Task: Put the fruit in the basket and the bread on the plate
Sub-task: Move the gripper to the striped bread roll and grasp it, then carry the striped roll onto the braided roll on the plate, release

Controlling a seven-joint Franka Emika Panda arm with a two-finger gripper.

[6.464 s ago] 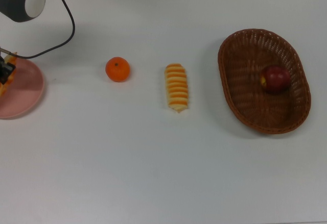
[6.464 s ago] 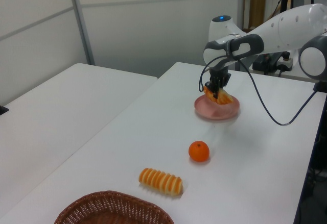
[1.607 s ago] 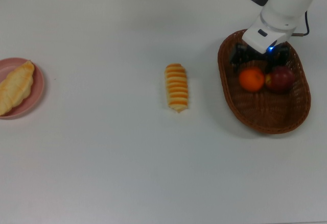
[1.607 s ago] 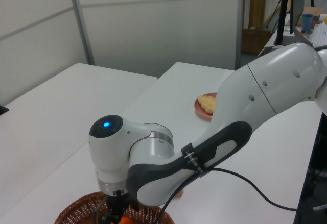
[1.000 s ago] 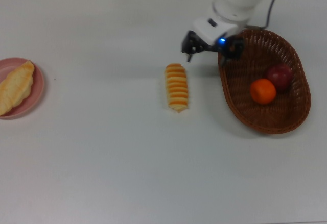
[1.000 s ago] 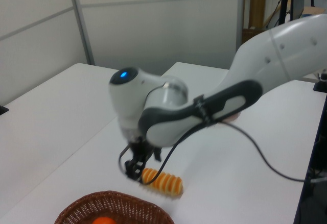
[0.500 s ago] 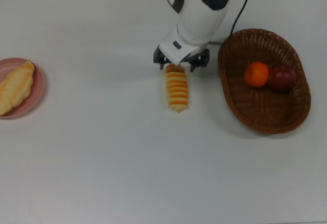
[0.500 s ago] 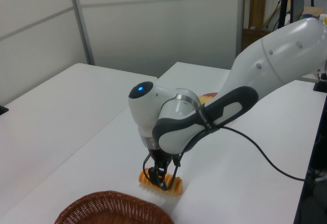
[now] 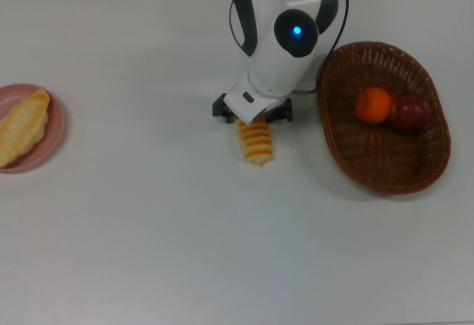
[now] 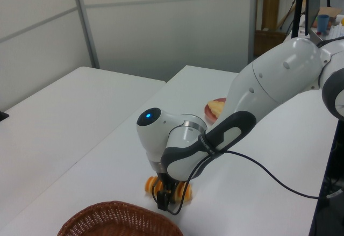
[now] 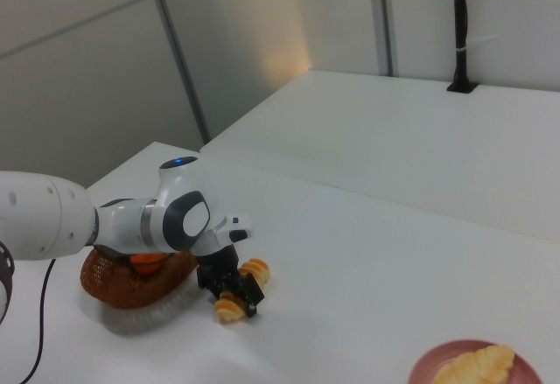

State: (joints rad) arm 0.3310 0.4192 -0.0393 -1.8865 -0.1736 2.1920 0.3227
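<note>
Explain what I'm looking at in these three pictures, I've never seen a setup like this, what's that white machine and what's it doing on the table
The white machine is a robot arm with a two-finger gripper at its end. The three pictures show the same moment. The top view looks straight down on the white table; the left view and the right view look across it from opposite ends.

On the table, a pink plate at the top view's left edge holds a golden braided loaf. At the top view's right, a brown wicker basket holds an orange mandarin and a dark red fruit. Between them lies a pale roll with orange stripes.

The gripper is down over the middle of that roll, a finger on either side. Whether it has closed on the roll I cannot tell.
</note>
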